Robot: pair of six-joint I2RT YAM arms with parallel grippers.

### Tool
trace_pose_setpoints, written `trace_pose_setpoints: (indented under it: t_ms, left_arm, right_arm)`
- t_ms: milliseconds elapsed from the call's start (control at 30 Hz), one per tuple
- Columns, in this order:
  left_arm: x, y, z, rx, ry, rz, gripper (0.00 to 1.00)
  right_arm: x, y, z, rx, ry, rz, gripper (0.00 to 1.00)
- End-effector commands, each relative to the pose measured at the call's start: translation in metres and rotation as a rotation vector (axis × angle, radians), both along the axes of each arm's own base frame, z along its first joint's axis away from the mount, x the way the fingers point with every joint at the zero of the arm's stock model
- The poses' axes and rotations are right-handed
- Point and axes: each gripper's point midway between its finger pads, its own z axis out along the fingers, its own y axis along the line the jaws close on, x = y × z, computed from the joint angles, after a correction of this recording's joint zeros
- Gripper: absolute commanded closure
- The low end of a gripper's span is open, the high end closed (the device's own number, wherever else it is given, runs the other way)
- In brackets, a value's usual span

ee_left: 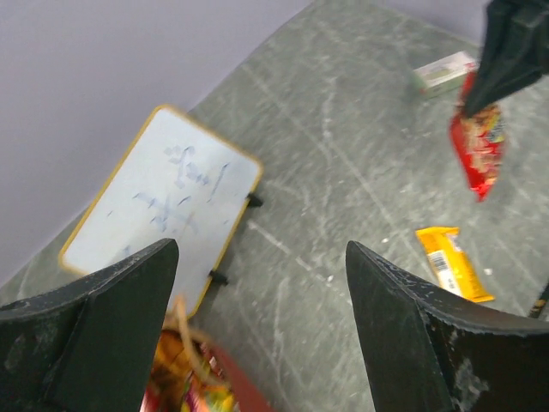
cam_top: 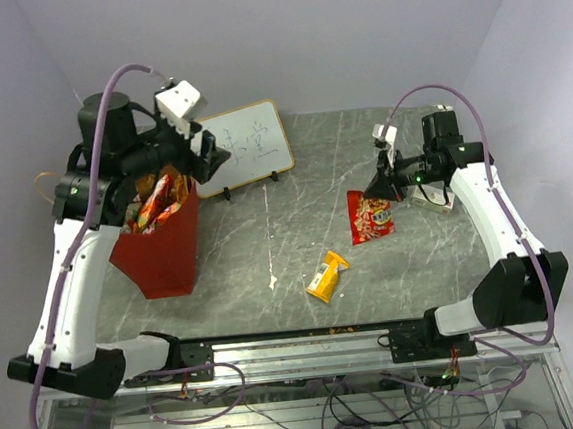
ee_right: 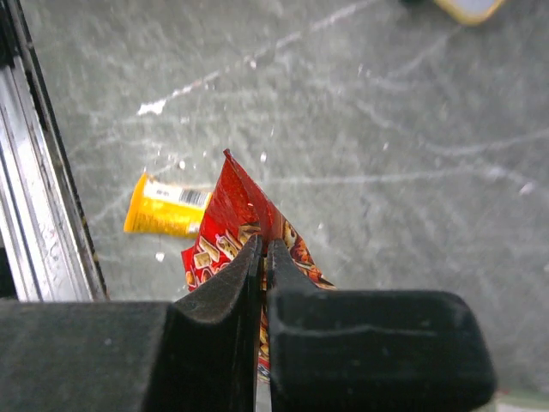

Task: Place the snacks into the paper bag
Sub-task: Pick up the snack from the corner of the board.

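The red paper bag [cam_top: 164, 250] stands at the left of the table with several snack packets [cam_top: 155, 201] in its mouth; it also shows in the left wrist view [ee_left: 232, 386]. My left gripper [cam_top: 216, 158] is open and empty, just right of the bag's top. My right gripper [cam_top: 377, 189] is shut on the top edge of a red snack packet [cam_top: 370, 217], which hangs from it above the table [ee_right: 219, 232]. A yellow snack packet [cam_top: 326, 276] lies on the table nearer the front; it shows in both wrist views [ee_left: 453, 262] [ee_right: 167, 206].
A white framed board with writing [cam_top: 250, 142] stands at the back, right of the bag. A small white box [cam_top: 434, 200] lies under my right arm, also in the left wrist view [ee_left: 442, 71]. A metal rail [cam_top: 298, 349] runs along the table's front edge.
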Motion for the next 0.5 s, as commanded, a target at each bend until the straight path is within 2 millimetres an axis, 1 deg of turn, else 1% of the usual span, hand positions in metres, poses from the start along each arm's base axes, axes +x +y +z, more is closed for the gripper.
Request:
trace_pose_setpoints:
  t_ms: [0, 133, 267, 367, 467]
  left_arm:
    - [-0.008, -0.047, 0.022, -0.057, -0.022, -0.143, 0.1]
    - [-0.005, -0.088, 0.021, -0.068, -0.021, -0.228, 0.09]
    - [-0.003, -0.129, 0.024, -0.123, -0.031, -0.306, 0.08]
    - [-0.001, -0.157, 0.021, -0.165, -0.004, -0.353, 0.1]
    - [0.001, -0.183, 0.011, -0.207, 0.058, -0.385, 0.12]
  right_arm:
    - [0.02, 0.026, 0.067, 0.153, -0.189, -0.007, 1.0]
    - [0.026, 0.038, 0.109, 0.226, -0.304, -0.017, 1.0]
    - [0.028, 0.046, 0.143, 0.299, -0.377, -0.03, 1.0]
    - [0.024, 0.053, 0.162, 0.354, -0.394, -0.029, 1.0]
    - [0.021, 0.056, 0.175, 0.388, -0.407, -0.031, 1.0]
